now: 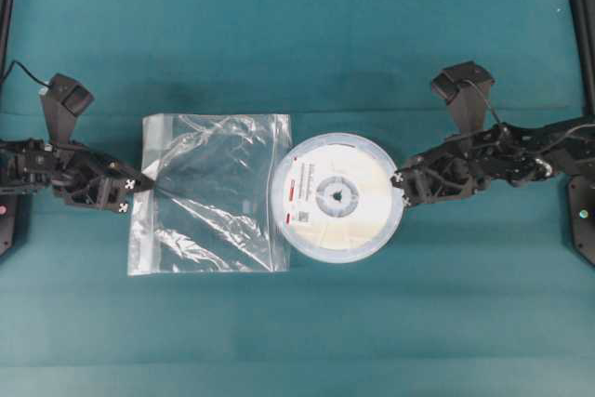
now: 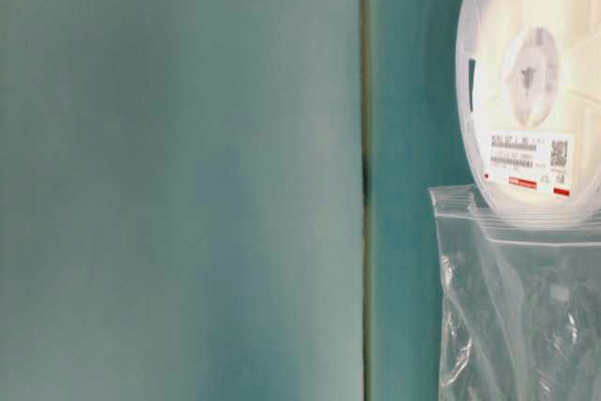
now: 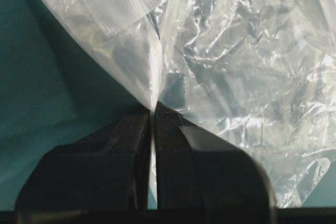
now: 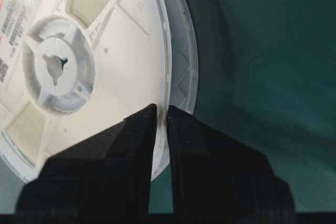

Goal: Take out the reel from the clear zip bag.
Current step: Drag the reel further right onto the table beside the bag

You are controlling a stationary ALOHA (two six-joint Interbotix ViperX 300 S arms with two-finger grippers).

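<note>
The reel (image 1: 339, 197) lies flat right of centre, cream with a grey hub and a red-striped label. Only its left edge overlaps the open side of the clear zip bag (image 1: 209, 197), which lies crumpled to its left. My left gripper (image 1: 149, 183) is shut on the bag's left edge; the wrist view shows plastic (image 3: 236, 51) pinched between the left gripper's (image 3: 152, 111) tips. My right gripper (image 1: 400, 188) is shut on the reel's right rim, and the rim (image 4: 178, 51) runs between the right gripper's (image 4: 161, 109) jaws. The table-level view shows the reel (image 2: 535, 72) above the bag's mouth (image 2: 516, 223).
A teal cloth (image 1: 297, 332) covers the table. Dark frame posts stand at the far left (image 1: 5, 6) and far right (image 1: 584, 25) edges. A dark seam (image 2: 364, 185) splits the table-level view.
</note>
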